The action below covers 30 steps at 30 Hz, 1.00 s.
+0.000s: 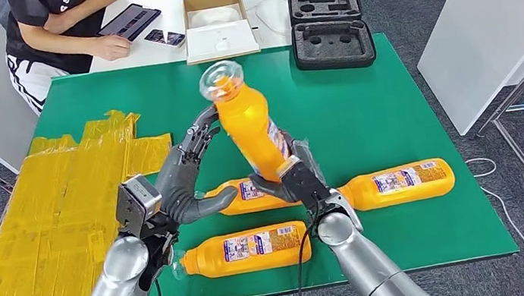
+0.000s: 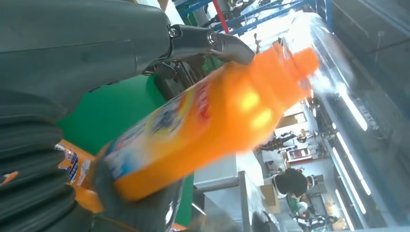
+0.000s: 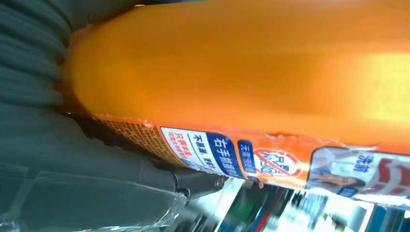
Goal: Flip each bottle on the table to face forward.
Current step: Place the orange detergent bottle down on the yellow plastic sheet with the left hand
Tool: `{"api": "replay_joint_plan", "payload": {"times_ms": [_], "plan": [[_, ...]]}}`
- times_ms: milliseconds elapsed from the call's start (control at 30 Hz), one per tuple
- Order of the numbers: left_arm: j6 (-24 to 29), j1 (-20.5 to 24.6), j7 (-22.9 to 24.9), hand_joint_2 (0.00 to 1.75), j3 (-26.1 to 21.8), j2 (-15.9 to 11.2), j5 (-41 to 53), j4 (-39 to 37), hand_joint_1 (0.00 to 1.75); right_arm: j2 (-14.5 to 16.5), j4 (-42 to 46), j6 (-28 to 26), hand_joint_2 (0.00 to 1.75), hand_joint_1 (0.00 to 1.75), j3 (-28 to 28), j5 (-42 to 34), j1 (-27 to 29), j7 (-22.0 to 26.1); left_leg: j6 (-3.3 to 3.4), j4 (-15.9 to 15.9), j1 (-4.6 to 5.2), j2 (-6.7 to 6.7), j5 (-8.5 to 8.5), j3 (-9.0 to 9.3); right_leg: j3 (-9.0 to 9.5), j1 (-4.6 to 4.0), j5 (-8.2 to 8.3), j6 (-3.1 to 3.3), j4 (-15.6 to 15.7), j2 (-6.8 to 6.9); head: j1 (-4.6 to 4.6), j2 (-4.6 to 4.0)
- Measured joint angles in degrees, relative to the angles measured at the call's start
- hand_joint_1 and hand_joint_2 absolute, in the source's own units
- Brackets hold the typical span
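I am holding one orange bottle (image 1: 248, 123) up in the air over the green table (image 1: 405, 98), and it leans, with its clear cap (image 1: 220, 77) up top and pointing away from me. My right hand (image 1: 295, 178) has the bottom end of this bottle, with its fingers wrapped around it. In the right wrist view the bottle (image 3: 251, 63) sits close against the hand and I can see the edge of its label. My left hand (image 1: 190, 176) is beside the bottle, higher up. Its fingers are spread out and their tips seem to touch the side of the bottle near the neck, but I cannot tell if they really grip it or just steady it. Three more bottles lie on their sides on the table. The near bottle (image 1: 246, 251) shows its label to me. The right bottle (image 1: 401, 182) shows its label too. The middle bottle (image 1: 246, 194) is partly hidden behind my hands, and I can see a bit of its label. So I think two look done, and maybe three. The one in the air is not done yet, because I have to turn it and lay it down. A person (image 1: 55, 26) sits at the white table (image 1: 155, 1) far behind.
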<state>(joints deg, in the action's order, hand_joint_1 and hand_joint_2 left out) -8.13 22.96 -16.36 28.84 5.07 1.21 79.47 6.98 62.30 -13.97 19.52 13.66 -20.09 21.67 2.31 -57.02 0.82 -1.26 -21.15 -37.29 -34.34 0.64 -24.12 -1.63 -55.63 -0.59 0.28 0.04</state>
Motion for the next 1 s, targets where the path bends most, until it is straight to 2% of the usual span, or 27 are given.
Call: {"api": "replay_joint_plan", "payload": {"times_ms": [100,267,833,1000], "plan": [[0.65,-0.30,0.33,1.75,0.46,0.02,-0.04,0.34,0.00,0.72,-1.10,-4.25,1.75,1.75,-0.68,1.46,-0.73,0.01,0.00,0.00,0.00,0.02,0.00,0.00,-0.01,0.00,0.00,0.00,0.00,-0.01,0.00,0.00],[1.31,-0.85,0.40,1.75,0.84,0.17,-0.09,0.61,0.00,1.97,-2.53,-5.58,1.75,1.75,-0.38,3.07,-1.14,0.06,0.00,0.00,-0.01,-0.01,0.00,-0.01,-0.02,-0.01,0.00,0.00,0.00,0.02,0.00,0.00],[4.06,-1.32,-1.05,1.75,-1.38,0.10,-2.79,0.41,0.00,2.94,-3.83,-1.14,1.75,1.75,10.93,7.68,-0.79,2.27,0.00,0.00,-0.01,0.00,0.00,-0.03,-0.06,0.00,-0.01,0.01,0.00,0.02,0.01,0.00],[4.09,-1.41,-1.46,1.75,-2.48,-0.08,-3.40,0.19,0.00,2.66,-3.81,1.72,1.75,1.75,13.67,8.14,-1.14,2.61,0.00,0.00,-0.01,0.00,0.00,-0.04,-0.07,0.00,-0.01,0.01,0.00,0.02,0.00,0.00]]}}
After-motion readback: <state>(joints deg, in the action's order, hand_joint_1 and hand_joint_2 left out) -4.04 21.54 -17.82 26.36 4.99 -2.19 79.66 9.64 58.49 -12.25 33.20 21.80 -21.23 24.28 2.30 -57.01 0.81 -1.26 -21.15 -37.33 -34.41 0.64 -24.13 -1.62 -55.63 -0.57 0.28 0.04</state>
